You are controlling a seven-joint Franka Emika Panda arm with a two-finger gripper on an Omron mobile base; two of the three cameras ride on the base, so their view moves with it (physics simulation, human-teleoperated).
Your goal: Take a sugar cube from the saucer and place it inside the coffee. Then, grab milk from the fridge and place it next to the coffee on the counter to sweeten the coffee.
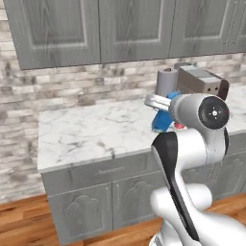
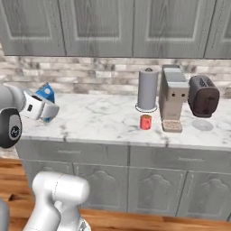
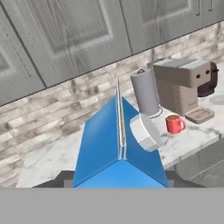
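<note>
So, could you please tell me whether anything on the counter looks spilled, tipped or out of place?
Nothing stands out. The red mug stands upright on the counter by the paper towel roll, coffee machine and toaster. The milk carton is in the pincer, not yet set down.

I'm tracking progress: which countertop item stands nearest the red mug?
The paper towel roll, just behind the mug; the coffee machine and toaster sit farther right.

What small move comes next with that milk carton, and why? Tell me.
Probably carry the milk, which sits in the claw, sideways over the counter toward the coffee, then lower it. In the right base view the carton is held well off to one side of the red mug, which stands in front of the paper towel roll with bare marble beside it.
</note>
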